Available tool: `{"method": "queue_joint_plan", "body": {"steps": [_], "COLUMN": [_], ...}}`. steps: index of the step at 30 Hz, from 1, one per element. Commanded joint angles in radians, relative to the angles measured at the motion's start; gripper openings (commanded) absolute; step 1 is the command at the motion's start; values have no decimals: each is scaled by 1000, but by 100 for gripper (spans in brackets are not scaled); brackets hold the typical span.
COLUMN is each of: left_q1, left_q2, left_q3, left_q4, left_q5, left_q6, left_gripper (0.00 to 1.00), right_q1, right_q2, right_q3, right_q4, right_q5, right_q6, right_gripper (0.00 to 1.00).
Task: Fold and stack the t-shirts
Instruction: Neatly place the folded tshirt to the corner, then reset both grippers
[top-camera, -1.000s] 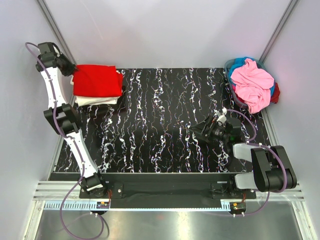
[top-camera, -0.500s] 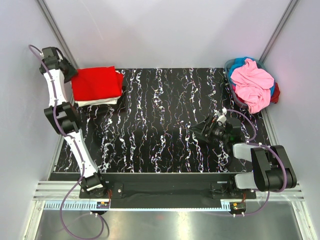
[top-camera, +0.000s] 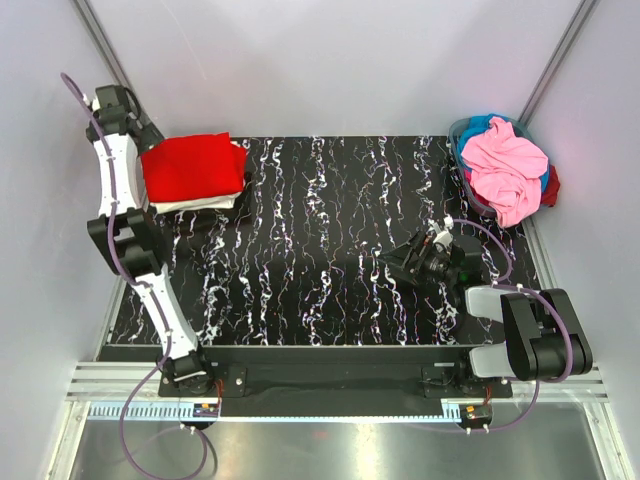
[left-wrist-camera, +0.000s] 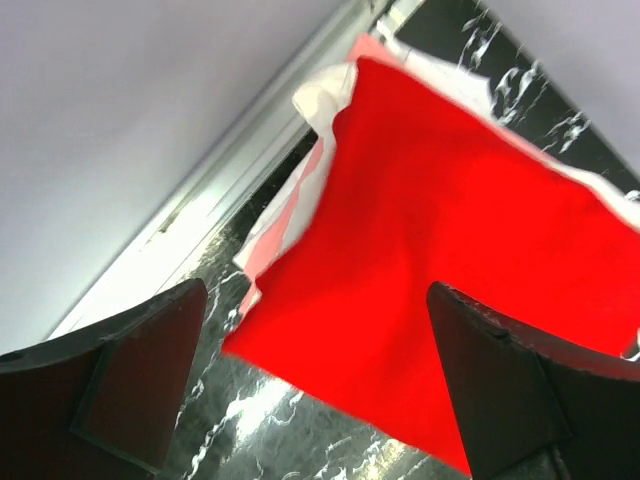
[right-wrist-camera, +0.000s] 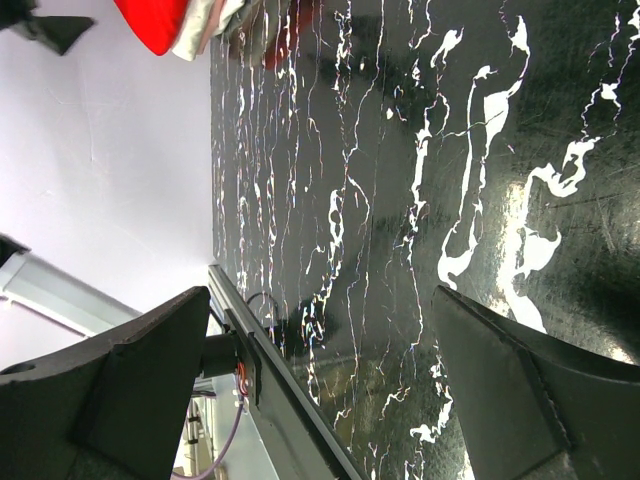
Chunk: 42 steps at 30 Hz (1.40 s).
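From above, the folded red t-shirt (top-camera: 192, 165) lies on the cream-white t-shirt (top-camera: 195, 203) at ten o'clock on the bench (top-camera: 320, 220). A crumpled pink t-shirt (top-camera: 508, 168) heaps in the basket (top-camera: 456, 146) at two o'clock. The left fingers (top-camera: 145, 140) hover at the stack's nine-o'clock edge, and the right fingers (top-camera: 405, 262) sit low near four o'clock.

From the left wrist, those fingers stand wide apart and grip nothing. Red cloth lies flat below them.

From the right wrist, the fingers are equally wide and empty over bare bench.

The placing looks complete. The left arm should rise straight and clear of the overhanging red edge, so the fold is not dragged, before anything reaches for the basket.
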Motion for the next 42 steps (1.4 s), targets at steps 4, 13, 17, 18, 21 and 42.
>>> {"method": "queue_joint_plan", "body": {"steps": [4,13,17,18,21,42], "left_q1": [-63,-180,-296,-389,-543,-721], "left_q2": [-195,-661,-991,-1031,-1162,-1407], "left_q3": [-23,-464,-869,-915,-1101,-1417], "left_q4": [-18,175,346,358,367,111], "left_q5": [-248,-172,-18,-32,-56,-66], "left_q6": [14,0,-59,-62,-85,31], "left_gripper": [99,99,99,99,99,99], "right_q1": [4,4,4,4,5,4], "right_q2": [7,10,-1,-6,-32,-125], "right_q3": [34,41,44,44,43,35], "right_q4": [45,27,-2,-8,-39,-143], "right_q5": [-23,-23,-13,-10,7,82], "right_q6": [-2,-10,-16,-19,-30,-54], "right_gripper": [100,100,100,100,100,100]}}
